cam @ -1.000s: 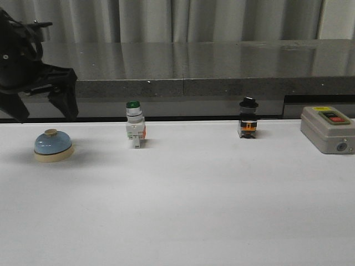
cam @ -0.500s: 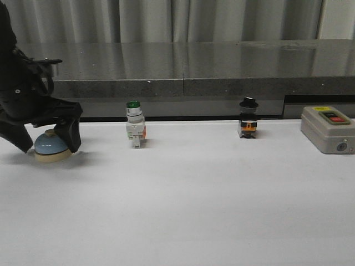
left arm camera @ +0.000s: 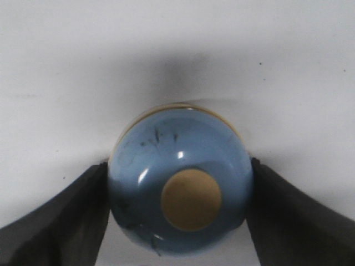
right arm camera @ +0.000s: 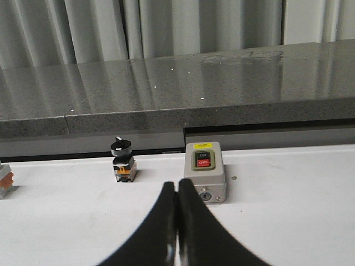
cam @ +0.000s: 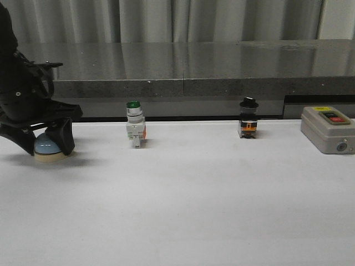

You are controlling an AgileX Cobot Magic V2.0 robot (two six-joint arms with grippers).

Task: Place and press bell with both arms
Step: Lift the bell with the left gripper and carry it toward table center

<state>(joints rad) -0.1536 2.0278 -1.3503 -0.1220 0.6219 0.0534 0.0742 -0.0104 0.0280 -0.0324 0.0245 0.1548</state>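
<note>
Bell (cam: 49, 148), count one, on white worktop (cam: 194, 199) at far left in front view, light-blue dome over cream base, base resting on the worktop. Left end effector (cam: 44, 145) lowered over it, two black fingers (left arm camera: 52, 221) flanking the dome; in left wrist view both fingers touching the dome sides, so clamped on bell (left arm camera: 180, 202). Cream knob (left arm camera: 191, 199) on top of the dome exposed between the fingers, dome surface showing dark scuffs. Right end effector (right arm camera: 177, 233) seen only in right wrist view, two fingertips pressed together, holding nothing, hanging above the worktop (right arm camera: 288, 210) near the grey box (right arm camera: 204, 178). Other items on worktop, one each: green-capped white push-button switch (cam: 135, 131), upright, right of the bell and well apart from it; black-capped selector switch (cam: 248, 125) with orange detail, upright, further right; grey box (cam: 327, 129) with red and green buttons near right edge. Total four objects in a loose row along the back of the worktop. Selector switch (right arm camera: 122, 160) and grey box also visible in right wrist view, side by side but not touching; partial white-orange item (right arm camera: 4, 182) at that frame's edge, too cropped to identify. Dark grey stone ledge (cam: 194, 69) behind the worktop, pale curtain (cam: 166, 19) behind that. Arms count: one visible in front view, at left.
</note>
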